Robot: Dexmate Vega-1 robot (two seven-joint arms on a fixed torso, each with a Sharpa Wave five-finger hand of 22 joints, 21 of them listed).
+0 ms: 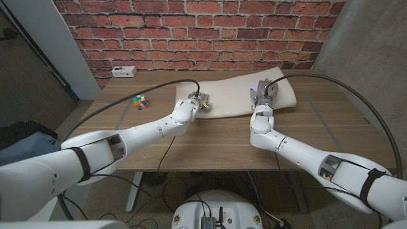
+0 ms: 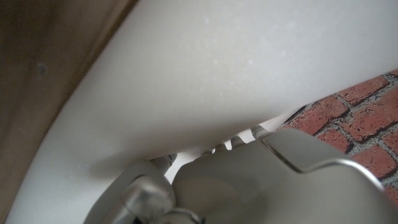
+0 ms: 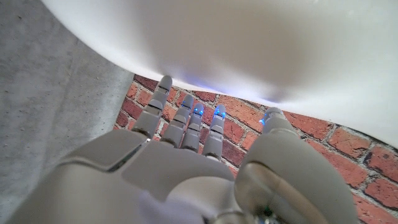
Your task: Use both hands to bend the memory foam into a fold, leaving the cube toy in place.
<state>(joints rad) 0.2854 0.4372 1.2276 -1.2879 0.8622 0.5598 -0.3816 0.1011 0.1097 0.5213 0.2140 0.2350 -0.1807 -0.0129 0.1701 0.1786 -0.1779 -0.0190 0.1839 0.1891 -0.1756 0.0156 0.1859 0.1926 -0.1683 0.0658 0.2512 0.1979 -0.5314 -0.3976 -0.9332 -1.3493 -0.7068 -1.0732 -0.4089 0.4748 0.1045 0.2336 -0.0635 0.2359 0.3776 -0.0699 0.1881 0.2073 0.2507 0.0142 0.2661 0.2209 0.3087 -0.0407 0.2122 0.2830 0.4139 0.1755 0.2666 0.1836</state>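
Note:
The cream memory foam lies across the far middle of the wooden table. My left hand is at the foam's near left corner. In the left wrist view the foam lies under that hand, which rests open on top of it. My right hand is over the foam's right part. Its fingers are straight and spread, with their tips clear of the foam. The multicoloured cube toy sits on the table to the left of the foam, apart from both hands.
A small white box lies at the table's far left corner. A brick wall stands behind the table. Black cables arch from both arms over the tabletop. Bare wood lies between the foam and the near edge.

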